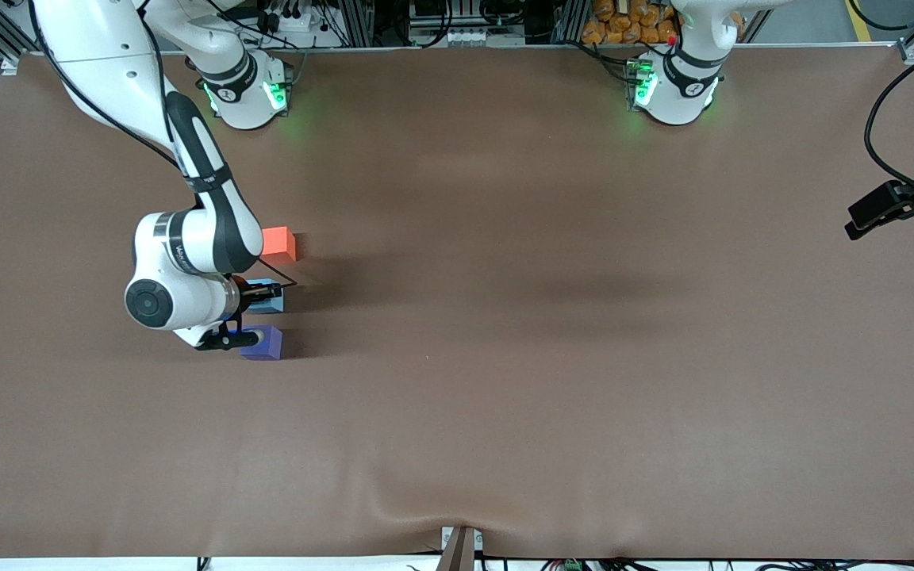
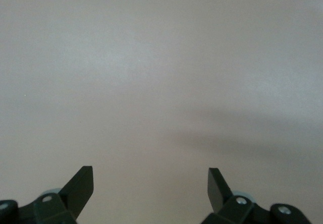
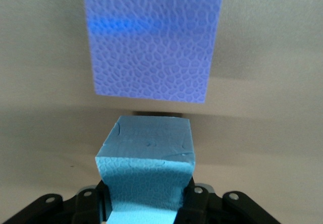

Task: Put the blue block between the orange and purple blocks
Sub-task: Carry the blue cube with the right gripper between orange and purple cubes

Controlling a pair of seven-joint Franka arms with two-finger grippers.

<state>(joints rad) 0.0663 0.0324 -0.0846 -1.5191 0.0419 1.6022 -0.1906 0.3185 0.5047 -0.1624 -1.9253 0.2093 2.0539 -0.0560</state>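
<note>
My right gripper [image 1: 263,295] [image 3: 146,200] is shut on the light blue block [image 1: 273,296] [image 3: 147,156], holding it low at the table surface. The block sits in the gap between the orange block [image 1: 278,243] and the purple block [image 1: 265,343] [image 3: 154,40]. Orange lies farther from the front camera, purple nearer. I cannot tell whether the blue block touches the table. A small gap separates it from the purple one. My left gripper [image 2: 151,183] [image 1: 869,216] waits open and empty over bare table at the left arm's end.
A brown cloth [image 1: 505,357] covers the whole table, with a wrinkle at its front edge [image 1: 461,519]. The right arm's forearm and wrist [image 1: 187,270] hang over the blocks and hide part of the blue one.
</note>
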